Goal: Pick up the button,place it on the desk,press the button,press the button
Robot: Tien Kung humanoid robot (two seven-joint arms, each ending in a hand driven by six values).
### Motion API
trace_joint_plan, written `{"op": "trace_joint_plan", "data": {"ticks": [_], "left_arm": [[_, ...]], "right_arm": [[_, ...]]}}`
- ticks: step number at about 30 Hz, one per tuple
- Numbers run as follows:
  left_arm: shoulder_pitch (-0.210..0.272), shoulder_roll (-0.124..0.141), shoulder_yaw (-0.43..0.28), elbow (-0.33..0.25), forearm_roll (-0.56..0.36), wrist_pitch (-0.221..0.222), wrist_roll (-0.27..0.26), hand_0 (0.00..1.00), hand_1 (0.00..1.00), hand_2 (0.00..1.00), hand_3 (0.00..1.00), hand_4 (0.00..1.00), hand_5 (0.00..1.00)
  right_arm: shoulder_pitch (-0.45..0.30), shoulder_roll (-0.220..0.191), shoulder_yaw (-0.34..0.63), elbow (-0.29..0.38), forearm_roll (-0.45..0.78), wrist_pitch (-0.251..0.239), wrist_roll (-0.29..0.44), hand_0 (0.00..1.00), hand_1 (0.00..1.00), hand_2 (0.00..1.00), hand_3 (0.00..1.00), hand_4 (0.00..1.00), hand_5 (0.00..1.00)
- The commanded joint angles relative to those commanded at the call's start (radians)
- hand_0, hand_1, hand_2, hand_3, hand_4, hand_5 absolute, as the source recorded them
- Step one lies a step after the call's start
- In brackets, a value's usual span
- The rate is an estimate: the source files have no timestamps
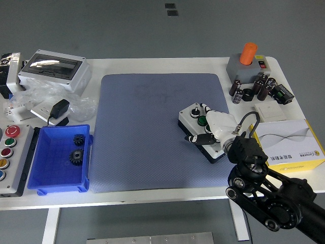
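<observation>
The button box (203, 131) looks like a rigid plastic housing, light enough for one hand and hard enough not to give under a squeeze, though its smooth sides would probably slip if pinched only at the corners; the safest hold, I judge, is across its two long side walls, palm over the top, keeping clear of the caps so nothing is pressed by accident. Set flat on the textured blue mat (147, 132), it should stay put under a downward push. It is a white, oblong box with a dark base edge, lying at an angle on the right part of the mat, one end pointing toward the far left and the other toward the near right corner. A black round knob sits on its far end and a green button (201, 120) next to that; the rest of its top is covered. The right hand (216, 126), white with black finger joints, lies over the box's middle and near end, its fingers (204, 107) stretched forward and loosely together over the top, and its thumb (199, 137) lying along the box's near left side, touching or nearly so. I cannot tell whether any fingertip is bearing down on the green button or merely resting beside it. The box appears not yet picked up, so a grasp is the step in hand. The left arm is out of sight
</observation>
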Motion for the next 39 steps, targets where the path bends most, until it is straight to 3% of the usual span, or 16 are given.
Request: {"op": "trace_joint_plan", "data": {"ticks": [2, 3, 8, 9, 14, 15, 20, 21, 30, 32, 33, 39], "left_arm": [[0.0, 0.0, 0.001, 0.0, 0.0, 0.0, -0.001, 0.63, 0.632, 0.558, 0.657, 0.647, 0.186], [0.0, 0.0, 0.001, 0.0, 0.0, -0.001, -0.001, 0.63, 0.632, 0.558, 0.657, 0.647, 0.182], [0.0, 0.0, 0.004, 0.0, 0.001, -0.003, -0.006, 0.63, 0.632, 0.558, 0.657, 0.647, 0.182], [0.0, 0.0, 0.004, 0.0, 0.002, -0.003, -0.008, 0.63, 0.632, 0.557, 0.655, 0.646, 0.181], [-0.002, 0.0, 0.007, 0.0, 0.002, -0.005, -0.015, 0.63, 0.632, 0.557, 0.655, 0.646, 0.181], [-0.002, 0.0, 0.008, 0.0, 0.001, -0.005, -0.017, 0.63, 0.632, 0.557, 0.654, 0.645, 0.178], [-0.001, 0.0, 0.012, 0.0, -0.002, -0.005, -0.022, 0.63, 0.632, 0.557, 0.654, 0.645, 0.178], [-0.002, 0.0, 0.012, 0.0, -0.002, -0.005, -0.023, 0.63, 0.632, 0.557, 0.654, 0.647, 0.172], [-0.001, 0.001, 0.009, 0.0, -0.003, -0.001, -0.019, 0.631, 0.632, 0.557, 0.653, 0.646, 0.171], [-0.001, 0.001, 0.01, 0.0, -0.005, 0.0, -0.019, 0.631, 0.632, 0.557, 0.653, 0.646, 0.171], [-0.001, 0.001, 0.01, 0.0, -0.005, 0.0, -0.018, 0.63, 0.632, 0.556, 0.653, 0.646, 0.167], [-0.001, 0.0, 0.011, 0.0, -0.005, 0.001, -0.015, 0.63, 0.632, 0.555, 0.652, 0.645, 0.164]], "right_arm": [[0.001, 0.001, -0.007, -0.005, -0.004, -0.004, 0.0, 0.325, 0.613, 0.744, 0.998, 0.942, 0.421], [0.001, 0.001, -0.009, -0.007, -0.006, -0.005, 0.0, 0.205, 0.474, 0.628, 0.909, 0.798, 0.233], [0.002, 0.001, -0.018, -0.011, -0.018, -0.011, 0.0, 0.205, 0.474, 0.628, 0.909, 0.798, 0.233], [0.002, 0.001, -0.019, -0.012, -0.021, -0.013, 0.0, 0.171, 0.423, 0.542, 0.822, 0.776, 0.209], [0.006, -0.002, -0.026, -0.018, -0.035, -0.023, 0.0, 0.171, 0.423, 0.542, 0.822, 0.776, 0.209], [0.007, -0.003, -0.027, -0.019, -0.036, -0.027, 0.0, 0.142, 0.383, 0.466, 0.71, 0.605, 0.104], [0.016, -0.013, -0.034, -0.017, -0.039, -0.055, 0.004, 0.142, 0.383, 0.466, 0.71, 0.605, 0.104], [0.019, -0.017, -0.037, -0.016, -0.035, -0.061, 0.012, 0.116, 0.348, 0.392, 0.639, 0.45, 0.002], [0.096, -0.097, -0.146, -0.019, 0.081, -0.123, 0.223, 0.109, 0.335, 0.372, 0.61, 0.424, 0.002], [0.115, -0.108, -0.168, -0.029, 0.082, -0.142, 0.266, 0.109, 0.335, 0.372, 0.61, 0.424, 0.002], [0.126, -0.114, -0.182, -0.034, 0.08, -0.154, 0.29, 0.116, 0.332, 0.365, 0.561, 0.422, 0.002], [0.205, -0.143, -0.274, -0.05, 0.034, -0.243, 0.428, 0.122, 0.337, 0.367, 0.555, 0.42, 0.002]]}}
